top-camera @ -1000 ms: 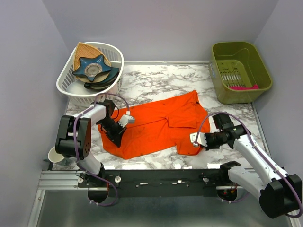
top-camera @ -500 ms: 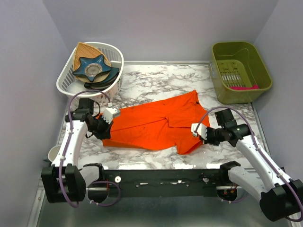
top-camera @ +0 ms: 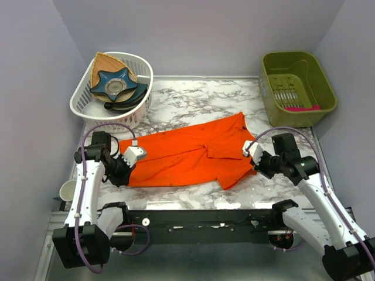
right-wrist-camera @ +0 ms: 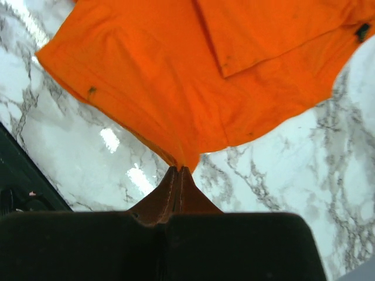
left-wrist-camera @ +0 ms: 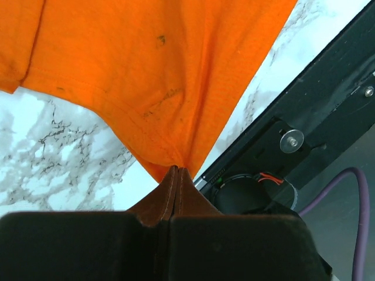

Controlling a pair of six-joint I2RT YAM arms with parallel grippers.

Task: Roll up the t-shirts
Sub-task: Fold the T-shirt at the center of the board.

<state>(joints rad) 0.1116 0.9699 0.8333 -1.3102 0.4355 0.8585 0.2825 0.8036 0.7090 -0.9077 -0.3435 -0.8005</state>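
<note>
A bright orange t-shirt lies stretched across the marble table, folded over on itself, with a sleeve fold near its middle. My left gripper is shut on the shirt's left corner; in the left wrist view the t-shirt tapers down into the closed left gripper. My right gripper is shut on the shirt's right edge; in the right wrist view the t-shirt gathers into the closed right gripper.
A white basket at the back left holds a blue star-shaped dish and a tan woven piece. A green bin stands at the back right. A white cup sits at the front left edge.
Both grippers have moved up, the left also slightly toward the left edge, raising the held ends of the shirt, which was already a long band.
</note>
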